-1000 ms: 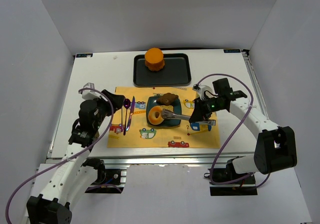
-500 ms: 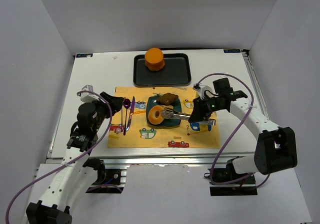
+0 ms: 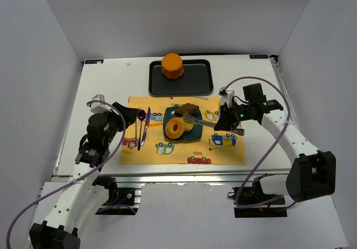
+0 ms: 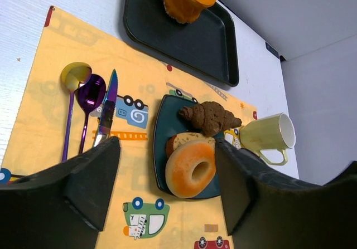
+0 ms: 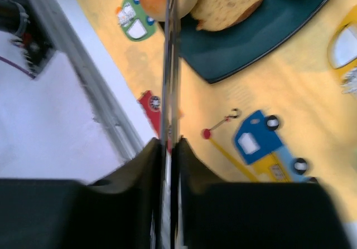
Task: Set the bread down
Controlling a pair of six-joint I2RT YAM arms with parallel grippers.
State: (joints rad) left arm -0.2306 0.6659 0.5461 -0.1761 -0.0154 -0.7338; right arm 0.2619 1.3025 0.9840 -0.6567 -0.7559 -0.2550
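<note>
The bread (image 5: pixel 231 1), a speckled tan slice with a brown crust, lies flat on the dark teal plate (image 5: pixel 279 34). It is tucked against an orange bagel (image 4: pixel 191 168), which partly covers it in the left wrist view (image 4: pixel 187 141). My right gripper (image 5: pixel 169 143) is shut on a pair of metal tongs (image 3: pixel 203 122). Their two arms are pressed close together and hold nothing, and their tips reach over the plate near the brown croissant (image 3: pixel 188 110). My left gripper (image 4: pixel 167 193) hangs open above the placemat, left of the plate (image 3: pixel 196 135).
A yellow placemat (image 3: pixel 167 154) printed with cars carries the plate, purple and gold spoons and a knife (image 4: pixel 106 112). A pale yellow mug (image 4: pixel 268 135) stands right of the plate. Behind the mat, a black tray (image 3: pixel 195 82) holds an orange cake-like lump (image 3: pixel 172 65).
My right arm has risen a little. The tongs' tips have risen off the bread and swung toward the croissant. The bread stays on the plate. My left arm shifted slightly.
</note>
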